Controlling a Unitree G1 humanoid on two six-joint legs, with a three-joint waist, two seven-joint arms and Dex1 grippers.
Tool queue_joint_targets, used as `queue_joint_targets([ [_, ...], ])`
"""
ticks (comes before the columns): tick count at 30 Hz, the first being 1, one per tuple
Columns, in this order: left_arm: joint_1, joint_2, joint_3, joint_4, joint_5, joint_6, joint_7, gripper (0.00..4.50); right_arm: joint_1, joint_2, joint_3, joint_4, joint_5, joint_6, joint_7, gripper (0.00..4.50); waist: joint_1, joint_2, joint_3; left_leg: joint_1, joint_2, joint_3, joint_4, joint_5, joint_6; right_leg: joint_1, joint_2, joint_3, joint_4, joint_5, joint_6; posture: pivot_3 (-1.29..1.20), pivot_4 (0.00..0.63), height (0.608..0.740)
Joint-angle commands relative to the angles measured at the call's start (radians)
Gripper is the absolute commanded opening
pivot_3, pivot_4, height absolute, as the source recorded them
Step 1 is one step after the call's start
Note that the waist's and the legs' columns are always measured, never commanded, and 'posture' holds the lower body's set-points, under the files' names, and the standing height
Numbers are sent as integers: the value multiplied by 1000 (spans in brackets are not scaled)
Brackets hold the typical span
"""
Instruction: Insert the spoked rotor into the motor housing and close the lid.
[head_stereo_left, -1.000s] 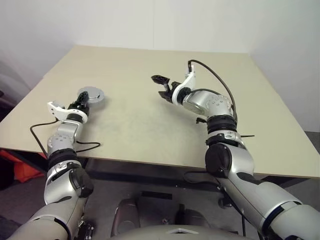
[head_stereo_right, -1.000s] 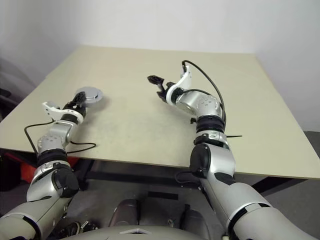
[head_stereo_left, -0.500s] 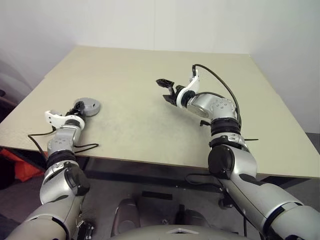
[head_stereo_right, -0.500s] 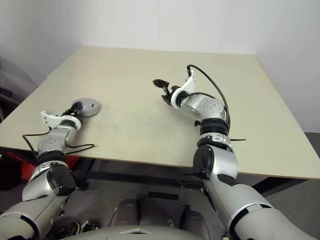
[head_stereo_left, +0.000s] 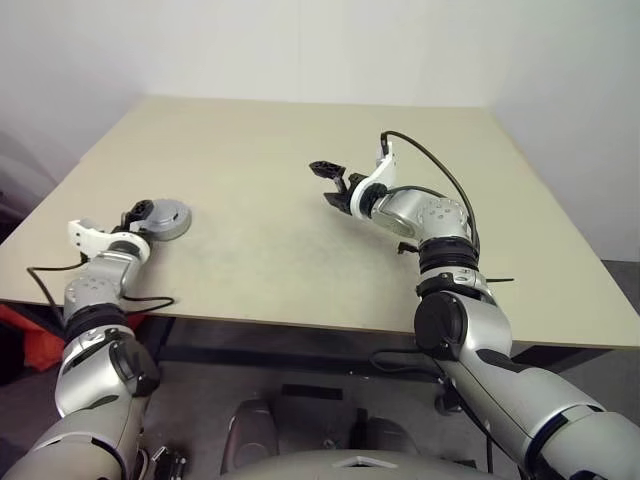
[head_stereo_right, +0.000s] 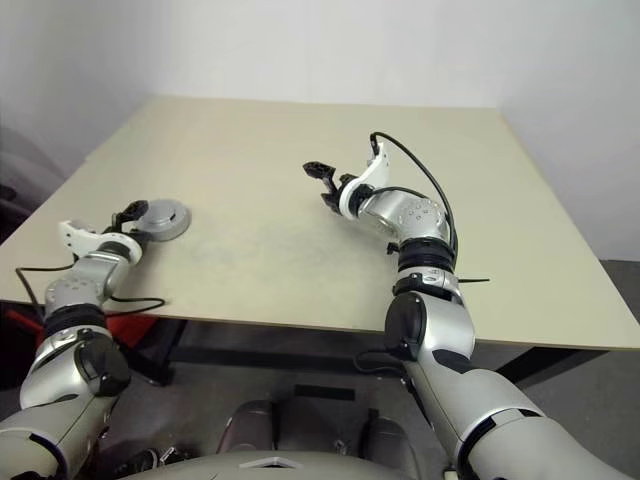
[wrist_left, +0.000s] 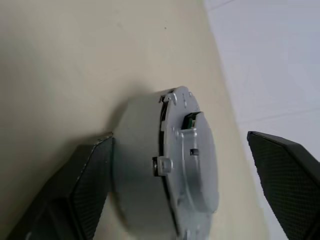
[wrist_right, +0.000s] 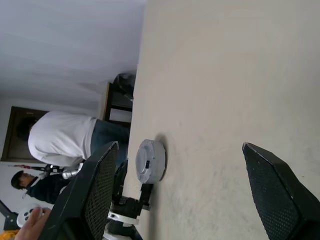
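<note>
A round pale grey lid (head_stereo_left: 167, 218) lies flat on a squat grey body, the motor housing (wrist_left: 140, 165), near the table's left edge. A thin seam runs between the two. The spoked rotor is hidden. My left gripper (head_stereo_left: 136, 216) is open and level with the table, its black fingers (wrist_left: 85, 185) either side of the housing; one is close against the wall, the other well clear. My right gripper (head_stereo_left: 327, 182) hangs open and empty above the middle of the table, pointing left toward the lid (wrist_right: 150, 160).
The beige table (head_stereo_left: 300, 250) is bare apart from the housing. A black cable (head_stereo_left: 150, 300) loops off its front left edge below my left arm. A person in a white shirt (wrist_right: 60, 137) stands beyond the table's left side.
My left gripper has slid the closed housing nearer the table's left front edge, then opened off it. The right arm has moved only a little.
</note>
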Motion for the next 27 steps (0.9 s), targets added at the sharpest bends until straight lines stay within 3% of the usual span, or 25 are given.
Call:
queue_joint_targets([
  [1, 54, 80, 43, -69, 9, -4, 54, 4456, -43, -19, 18, 24, -15, -5, 23, 4500, -9, 0, 0, 2, 0, 1, 0, 0, 0, 0, 0, 1, 1, 0, -1, 0, 0, 740],
  [9, 85, 121, 9, -132, 78, -77, 68, 4456, -66, -62, 99, 94, -110, -71, 146, 4500, 5, 0, 0, 3, 0, 0, 0, 1, -2, 1, 0, 2, 5, -4, -5, 0, 0, 740],
  [14, 75, 52, -167, -338, 165, -124, -56, 4456, 57, -125, 351, -88, -298, -282, 412, 4500, 38, -3, -1, 4, 0, -1, 0, 1, -1, 4, -1, 0, 5, -4, -4, 0, 0, 740],
  [17, 50, 22, -238, -425, 172, -131, -131, 4456, 135, -184, 435, -184, -355, -368, 545, 4500, 47, -4, -1, 5, -1, -1, 1, 1, -1, 8, -4, -2, 5, -4, -4, 0, 0, 740],
  [21, 6, 8, -342, -488, 176, -97, -250, 4456, 199, -276, 484, -257, -378, -375, 683, 4500, 51, -5, -1, 5, -1, -1, 1, 1, -2, 9, -3, -1, 5, -3, -5, 0, 0, 740],
  [27, 1, 7, -531, -496, 263, -91, -451, 4456, 234, -378, 478, -270, -397, -387, 777, 4500, 33, -5, -1, 10, -1, 1, 1, 1, -2, 9, -1, 2, 5, -3, -5, 0, 0, 740],
])
